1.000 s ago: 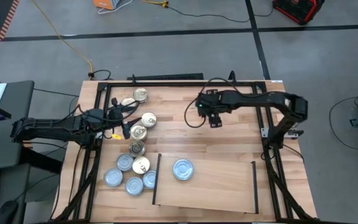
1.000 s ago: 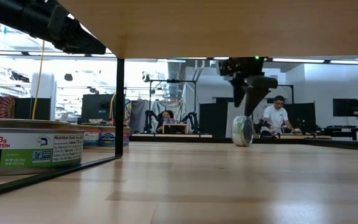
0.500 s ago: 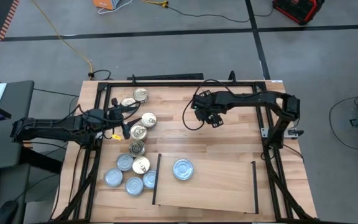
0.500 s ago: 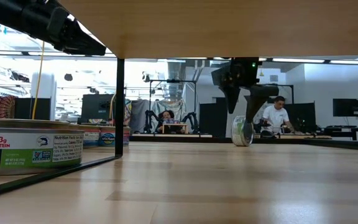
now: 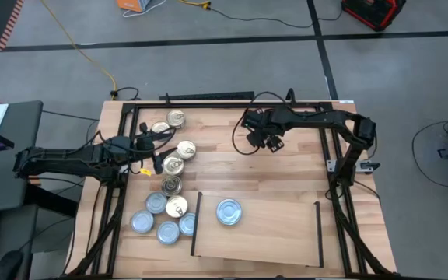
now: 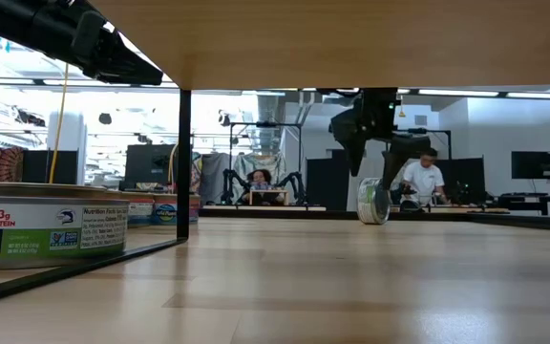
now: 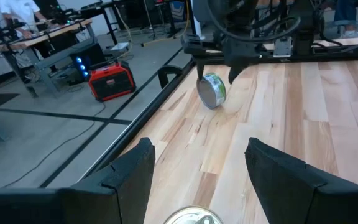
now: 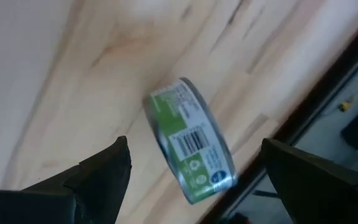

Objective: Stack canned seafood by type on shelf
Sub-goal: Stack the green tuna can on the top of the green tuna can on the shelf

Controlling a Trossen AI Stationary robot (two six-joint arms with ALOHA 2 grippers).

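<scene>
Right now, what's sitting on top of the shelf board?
One blue-lidded tin lies flat on the shelf, near its left black strip. The rest of the board's top is bare. Anything under the board is hidden from the high view.

Hidden beneath the right gripper [image 5: 269,141] in the high view: green-labelled tin [image 8: 192,149]. Cut off beside that tin: fingertips [image 8: 98,177]. Gold lid [image 7: 191,217] cropped.

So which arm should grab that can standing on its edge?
Right. Its open tool hangs directly over the green can; the left tool sits across the table by the can cluster.
</scene>
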